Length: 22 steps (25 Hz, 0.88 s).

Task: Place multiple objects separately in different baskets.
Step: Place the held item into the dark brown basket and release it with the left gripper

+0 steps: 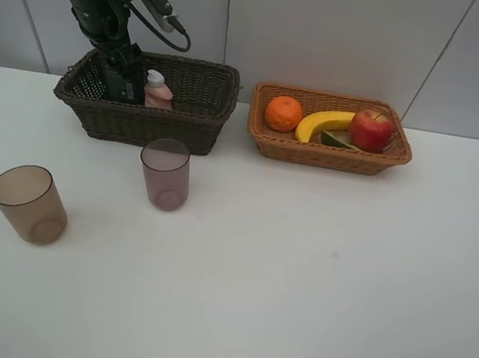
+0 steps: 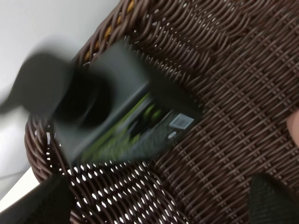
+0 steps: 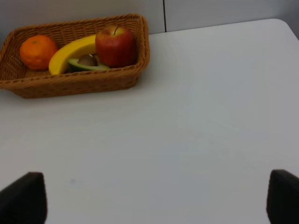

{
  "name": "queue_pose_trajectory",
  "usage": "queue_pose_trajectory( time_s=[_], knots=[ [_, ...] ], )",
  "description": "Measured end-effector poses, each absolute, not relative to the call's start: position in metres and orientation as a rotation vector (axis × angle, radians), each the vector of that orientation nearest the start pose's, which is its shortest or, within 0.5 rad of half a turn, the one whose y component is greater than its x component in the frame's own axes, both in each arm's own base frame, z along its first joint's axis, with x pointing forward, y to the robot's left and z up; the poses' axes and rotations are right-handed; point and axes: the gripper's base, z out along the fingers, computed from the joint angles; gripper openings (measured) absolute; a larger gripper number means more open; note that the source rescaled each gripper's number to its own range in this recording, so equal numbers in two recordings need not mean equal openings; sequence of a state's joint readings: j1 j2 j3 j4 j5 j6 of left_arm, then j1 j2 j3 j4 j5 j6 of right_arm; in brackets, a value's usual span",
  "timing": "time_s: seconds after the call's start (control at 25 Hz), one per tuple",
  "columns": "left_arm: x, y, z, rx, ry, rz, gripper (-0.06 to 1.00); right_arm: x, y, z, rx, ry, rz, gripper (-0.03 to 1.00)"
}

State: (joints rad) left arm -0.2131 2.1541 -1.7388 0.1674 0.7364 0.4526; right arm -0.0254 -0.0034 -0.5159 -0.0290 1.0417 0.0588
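Note:
The dark green pump bottle (image 1: 121,87) is in the left end of the dark brown basket (image 1: 187,110), next to the small pink white-capped bottle (image 1: 157,90). My left gripper (image 1: 121,62) hangs just above the pump bottle (image 2: 121,116), open and empty, in the left wrist view (image 2: 156,205). Two translucent brownish cups (image 1: 29,202) (image 1: 166,174) stand upright on the table. The light tan basket (image 1: 266,143) holds the orange (image 1: 283,113), banana (image 1: 322,122), avocado half (image 1: 340,140) and red apple (image 1: 370,129). My right gripper (image 3: 152,198) is open over bare table, apart from the tan basket (image 3: 70,84).
The white table (image 1: 297,275) ends at a white wall behind the baskets. The left arm (image 1: 95,1) leans over the dark basket's back left corner. The cups stand in front of the dark basket.

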Motion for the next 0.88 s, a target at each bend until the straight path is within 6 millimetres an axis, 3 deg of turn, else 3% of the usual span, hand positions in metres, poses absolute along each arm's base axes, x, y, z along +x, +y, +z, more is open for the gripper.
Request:
queue_pose_trajectory(
  time_s=[0.88],
  knots=[
    [0.4675, -0.0914, 0.2001, 0.973, 2.456, 0.26, 1.0, -0.0066, -0.0021, 0.2832, 0.086, 2.004, -0.013, 1.0]
  ],
)
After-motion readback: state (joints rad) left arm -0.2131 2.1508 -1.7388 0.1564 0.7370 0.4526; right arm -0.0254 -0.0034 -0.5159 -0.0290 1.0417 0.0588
